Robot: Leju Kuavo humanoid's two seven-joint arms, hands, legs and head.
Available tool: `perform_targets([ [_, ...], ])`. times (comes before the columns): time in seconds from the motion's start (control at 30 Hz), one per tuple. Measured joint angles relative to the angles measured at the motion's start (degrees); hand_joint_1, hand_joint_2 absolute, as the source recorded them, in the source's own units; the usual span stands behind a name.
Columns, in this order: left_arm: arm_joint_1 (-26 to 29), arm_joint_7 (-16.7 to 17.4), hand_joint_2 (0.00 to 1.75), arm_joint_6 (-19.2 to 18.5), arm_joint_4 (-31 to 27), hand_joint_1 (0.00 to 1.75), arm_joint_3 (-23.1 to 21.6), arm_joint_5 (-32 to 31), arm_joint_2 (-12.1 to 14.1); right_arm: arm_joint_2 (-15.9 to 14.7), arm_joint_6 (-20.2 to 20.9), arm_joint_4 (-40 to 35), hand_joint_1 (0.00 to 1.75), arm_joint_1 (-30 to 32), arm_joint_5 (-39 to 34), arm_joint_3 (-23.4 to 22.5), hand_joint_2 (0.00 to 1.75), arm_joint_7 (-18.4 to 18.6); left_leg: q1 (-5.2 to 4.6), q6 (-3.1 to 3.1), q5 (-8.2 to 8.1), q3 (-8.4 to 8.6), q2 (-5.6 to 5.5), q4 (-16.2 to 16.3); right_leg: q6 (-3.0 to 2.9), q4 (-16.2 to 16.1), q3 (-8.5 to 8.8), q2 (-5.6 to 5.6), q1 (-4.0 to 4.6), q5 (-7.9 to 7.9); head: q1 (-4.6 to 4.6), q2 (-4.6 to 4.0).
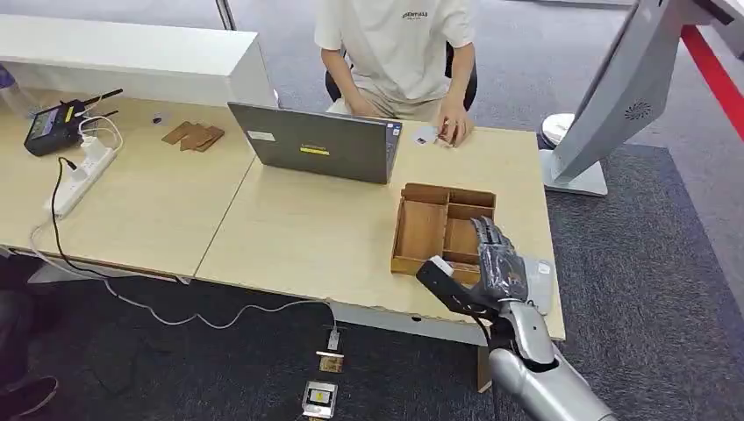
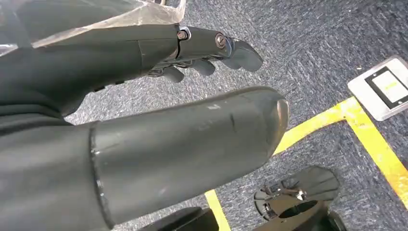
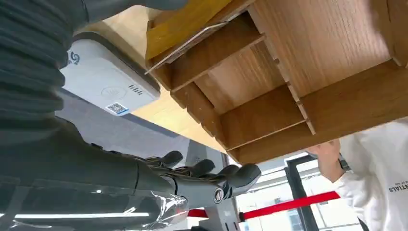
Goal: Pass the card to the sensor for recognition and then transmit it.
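My right hand hovers over the near right corner of the wooden compartment tray, fingers spread and thumb out to the side, holding nothing. In the right wrist view a thin pale card leans on edge inside a tray compartment, beyond the fingers. The flat grey-white sensor lies on the table just right of my hand, beside the tray, and its white face shows close by in the right wrist view. My left hand hangs over the carpet, loosely open and empty.
A person sits behind the table with a hand by a small white item. An open laptop stands beyond the tray. A power strip and cables lie far left. A white stand rises at the right. The table's front edge runs below my hand.
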Motion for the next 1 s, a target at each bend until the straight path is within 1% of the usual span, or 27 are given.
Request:
perform_targets([
  [0.13,0.0,0.0,0.00,0.0,0.0,0.00,0.0,-0.3,0.0,0.0,0.5,0.0,0.00,0.4,0.8,-0.1,1.75,0.8,0.00,0.00,0.00,0.00,0.00,0.0,0.00,0.0,0.00,0.00,0.00,0.00,0.00,0.00],
  [0.37,0.0,0.3,0.00,0.0,0.0,0.00,0.0,-0.5,0.0,-0.1,0.5,0.6,0.00,0.9,1.4,-0.5,1.75,1.1,0.00,0.00,0.00,0.00,0.00,0.0,0.00,0.0,-0.01,0.00,0.00,0.00,0.00,0.00],
  [0.5,0.0,0.5,0.00,-0.1,0.0,0.00,0.0,-1.0,0.0,-0.2,0.3,2.2,0.00,0.9,3.2,-0.8,1.75,1.6,0.00,0.00,0.00,0.00,0.00,0.0,0.00,0.0,0.00,0.00,0.00,0.00,0.00,0.00],
  [0.8,0.0,0.5,0.00,0.2,0.0,0.00,0.0,-1.1,0.0,0.0,-2.5,6.1,0.00,0.8,4.2,-1.6,1.75,1.5,0.00,0.00,0.00,-0.01,0.00,0.0,0.00,0.0,0.01,0.00,0.00,0.00,0.00,0.00],
  [1.0,0.1,0.4,0.00,0.4,0.0,0.00,0.0,-1.0,0.0,0.5,-5.8,7.9,0.00,0.8,5.0,-1.9,1.75,1.4,0.00,0.00,0.00,-0.01,0.00,0.0,0.00,0.0,0.01,0.00,0.00,0.00,0.00,0.00],
])
